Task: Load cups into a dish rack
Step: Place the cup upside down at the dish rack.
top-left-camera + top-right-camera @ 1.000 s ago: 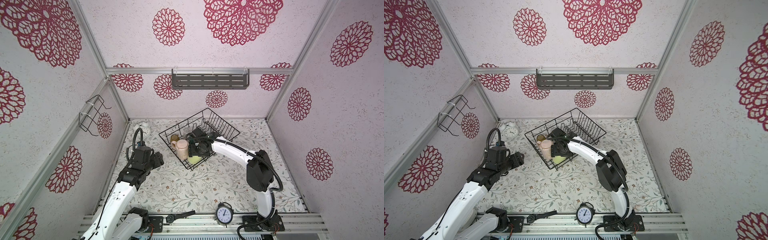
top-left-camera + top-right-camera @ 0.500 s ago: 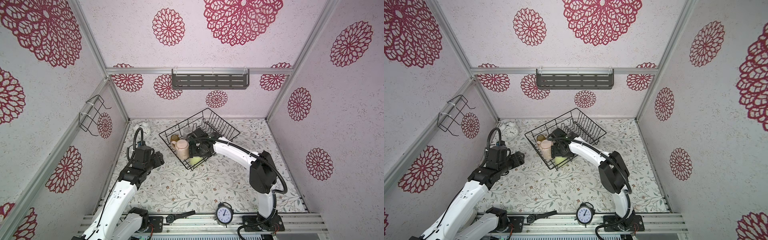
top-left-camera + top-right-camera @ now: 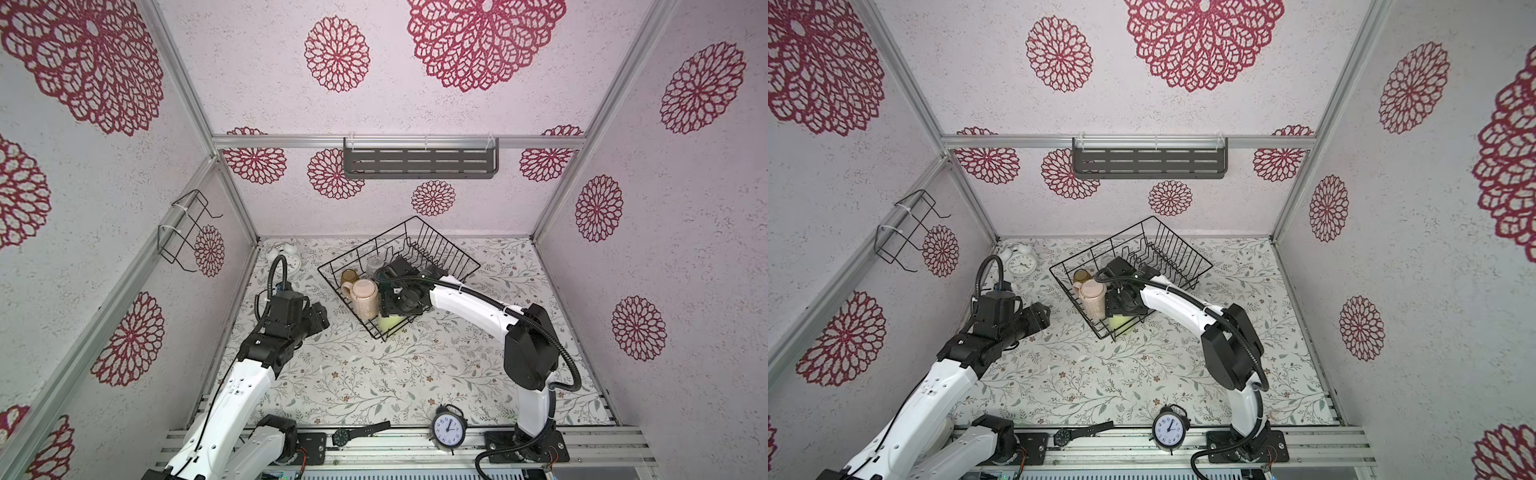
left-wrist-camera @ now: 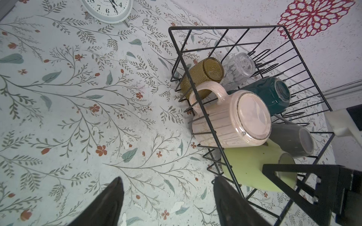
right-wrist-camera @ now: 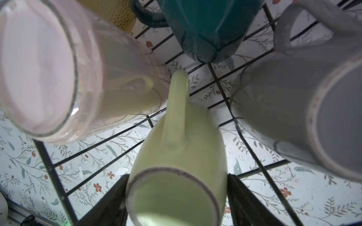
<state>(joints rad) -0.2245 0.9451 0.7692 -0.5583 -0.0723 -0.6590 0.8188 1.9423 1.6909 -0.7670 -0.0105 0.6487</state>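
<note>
Trouble sits with the right claw (image 5: 177, 176), down inside the dish rack (image 3: 448, 240) with its fingers on either side of the base of the pale yellow-green mug (image 5: 180, 140); whether they pinch it or merely flank it I cannot tell. That mug lies tilted in the rack's near corner, close between the pink mug (image 5: 39, 68) and the grey mug (image 5: 293, 107), so a lift with the fingers not fully free likely drags it out or knocks a neighbour. The left claw (image 4: 168, 179) hangs released and empty above the worktop (image 3: 374, 365) beside the rack, out of harm's way.
</note>
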